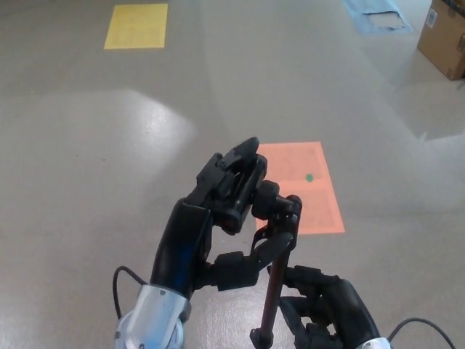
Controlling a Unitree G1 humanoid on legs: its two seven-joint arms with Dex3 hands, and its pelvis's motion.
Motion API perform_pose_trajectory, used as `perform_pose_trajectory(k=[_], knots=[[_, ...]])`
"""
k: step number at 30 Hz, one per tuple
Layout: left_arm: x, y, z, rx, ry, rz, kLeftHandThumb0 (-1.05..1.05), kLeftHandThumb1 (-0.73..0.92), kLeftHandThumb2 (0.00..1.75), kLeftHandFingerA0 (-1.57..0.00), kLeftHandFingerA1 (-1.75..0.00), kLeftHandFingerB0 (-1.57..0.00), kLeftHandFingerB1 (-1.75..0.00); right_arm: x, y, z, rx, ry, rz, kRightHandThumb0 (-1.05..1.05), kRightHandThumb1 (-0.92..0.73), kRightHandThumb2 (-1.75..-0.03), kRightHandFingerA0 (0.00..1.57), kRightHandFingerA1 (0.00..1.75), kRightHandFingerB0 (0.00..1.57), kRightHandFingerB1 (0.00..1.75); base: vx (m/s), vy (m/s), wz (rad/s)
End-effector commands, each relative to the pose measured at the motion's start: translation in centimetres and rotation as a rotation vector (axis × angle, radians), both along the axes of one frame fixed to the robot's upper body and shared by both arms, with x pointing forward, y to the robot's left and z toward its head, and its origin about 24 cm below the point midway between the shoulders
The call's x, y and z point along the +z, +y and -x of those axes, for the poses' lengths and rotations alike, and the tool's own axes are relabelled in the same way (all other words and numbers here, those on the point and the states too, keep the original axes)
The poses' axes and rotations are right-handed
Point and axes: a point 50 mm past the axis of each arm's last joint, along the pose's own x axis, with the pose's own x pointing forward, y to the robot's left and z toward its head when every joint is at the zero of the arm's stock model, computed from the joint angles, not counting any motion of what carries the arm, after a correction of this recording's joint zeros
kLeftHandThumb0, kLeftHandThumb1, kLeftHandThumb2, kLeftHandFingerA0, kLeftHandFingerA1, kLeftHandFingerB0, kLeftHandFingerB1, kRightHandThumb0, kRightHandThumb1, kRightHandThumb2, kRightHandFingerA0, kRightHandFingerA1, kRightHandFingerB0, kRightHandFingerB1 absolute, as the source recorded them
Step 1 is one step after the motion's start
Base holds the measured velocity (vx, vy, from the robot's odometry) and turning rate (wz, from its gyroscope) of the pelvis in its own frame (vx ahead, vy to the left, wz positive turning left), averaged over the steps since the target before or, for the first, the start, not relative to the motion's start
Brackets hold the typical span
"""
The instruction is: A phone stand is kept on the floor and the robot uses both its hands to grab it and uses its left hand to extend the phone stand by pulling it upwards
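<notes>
A black phone stand (276, 287) stands upright on the grey floor, a thin pole with a ball joint and a phone clamp on top. My left hand (214, 211) comes in from the left. Its fingers (232, 171) wrap over the clamp, hiding most of it, and its thumb (258, 258) presses against the pole just under the joint. My right hand (327, 305) sits low at the bottom right, right up against the lower pole. Its fingers are still open, not closed on the pole.
An orange floor patch (312, 196) lies just behind the stand. A yellow patch (136, 25) is far back on the left. A cardboard box (445, 36) and a blue sheet (374, 14) sit at the far right.
</notes>
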Motion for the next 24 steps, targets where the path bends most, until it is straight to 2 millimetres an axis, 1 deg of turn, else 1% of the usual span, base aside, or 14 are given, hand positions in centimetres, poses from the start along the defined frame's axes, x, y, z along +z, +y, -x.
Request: perform_pose_trajectory(k=[1,5,6,7,8,10,11,12,13,17,18,19,20,24], knots=[[-0.2,-0.3,0.2,0.033,0.015,-0.003,-0.75,0.58,0.59,-0.25,-0.30,-0.21,-0.30,0.2,1.0,0.0,0.025,-0.019,-0.050,-1.05,-0.65,-1.08,0.00,0.13,0.00,0.06,0.00,0.000,0.00],[-0.4,-0.7,0.2,0.079,-0.001,0.014,-0.60,0.62,0.59,-0.38,-0.36,-0.39,-0.33,0.6,2.0,-0.3,0.000,-0.020,-0.020,-0.80,-0.49,-0.87,0.01,0.26,0.00,0.09,0.00,0.000,0.00],[-0.4,-0.8,0.2,0.113,-0.015,0.003,-0.55,0.63,0.60,-0.45,-0.41,-0.48,-0.39,0.7,2.2,-0.4,-0.011,-0.038,0.012,-0.56,-0.70,-0.61,0.01,0.52,0.00,0.19,0.00,0.000,0.00],[-0.4,-0.9,0.2,0.140,-0.017,0.019,-0.42,0.65,0.61,-0.59,-0.93,-0.45,-1.20,0.8,2.7,-0.4,-0.039,-0.054,0.021,-0.53,-0.55,-0.86,0.21,0.69,0.08,0.54,0.00,0.000,0.00],[-0.4,-1.1,0.0,0.171,-0.010,0.023,-0.53,0.55,0.82,-0.79,-1.24,-0.67,-1.21,0.9,3.1,-0.6,-0.064,-0.065,0.019,-0.49,-0.73,-0.61,0.24,0.87,0.16,0.59,0.00,0.000,0.00],[-0.4,-1.1,0.0,0.199,-0.008,0.005,-0.49,0.54,0.82,-0.98,-1.35,-0.79,-1.27,0.9,3.4,-0.6,-0.075,-0.068,0.016,-0.51,-0.74,-0.61,0.26,0.90,0.19,0.62,0.00,0.000,0.00],[-0.4,-1.2,0.0,0.210,-0.010,-0.001,-0.33,0.76,0.57,-0.79,-1.75,-0.58,-1.75,0.8,3.5,-0.6,-0.074,-0.070,0.005,-0.52,-0.73,-0.60,0.28,0.98,0.17,0.64,0.00,0.000,0.00],[-0.3,-1.3,0.0,0.217,-0.015,0.001,-0.33,0.76,0.57,-0.79,-1.75,-0.58,-1.75,0.8,3.6,-0.6,-0.070,-0.074,-0.011,-0.52,-0.73,-0.60,0.28,0.98,0.17,0.64,0.00,0.000,0.00],[-0.3,-1.4,0.0,0.221,-0.032,0.009,-0.41,0.57,0.85,-1.10,-1.42,-0.90,-1.33,0.5,3.8,-0.6,-0.059,-0.058,-0.019,-0.53,-0.73,-0.60,0.29,1.03,0.15,0.66,0.00,0.000,0.00],[-0.4,-1.7,0.1,0.226,-0.039,-0.015,-0.41,0.56,0.85,-1.10,-1.42,-0.89,-1.32,0.4,3.9,-0.5,-0.041,-0.069,-0.073,-0.47,-0.73,-0.61,0.33,1.01,0.10,0.57,0.00,0.000,0.00],[-0.4,-1.7,0.1,0.224,-0.041,-0.019,-0.38,0.54,0.85,-1.13,-1.41,-0.91,-1.31,0.3,3.9,-0.5,-0.039,-0.059,-0.075,-0.45,-0.50,-1.01,0.40,0.78,0.00,0.52,0.00,0.000,0.00],[-0.5,-1.6,0.2,0.224,-0.043,-0.022,-0.38,0.54,0.85,-1.13,-1.41,-0.91,-1.31,0.1,4.0,-0.5,-0.041,-0.040,-0.061,-0.45,-0.50,-1.01,0.40,0.78,0.00,0.52,0.00,0.000,0.00],[-0.5,-1.6,0.2,0.226,-0.046,-0.022,-0.37,0.54,0.86,-1.14,-1.41,-0.92,-1.31,0.1,4.1,-0.5,-0.040,-0.044,-0.081,-0.57,-0.72,-0.61,0.32,0.98,0.04,0.49,0.00,0.000,0.00],[-0.5,-1.6,0.2,0.243,-0.031,-0.004,-0.41,0.55,0.84,-1.10,-1.42,-0.90,-1.32,-0.1,4.3,-0.5,-0.051,-0.038,-0.099,-0.52,-0.73,-0.61,0.37,0.99,0.09,0.50,0.00,0.000,0.00]])
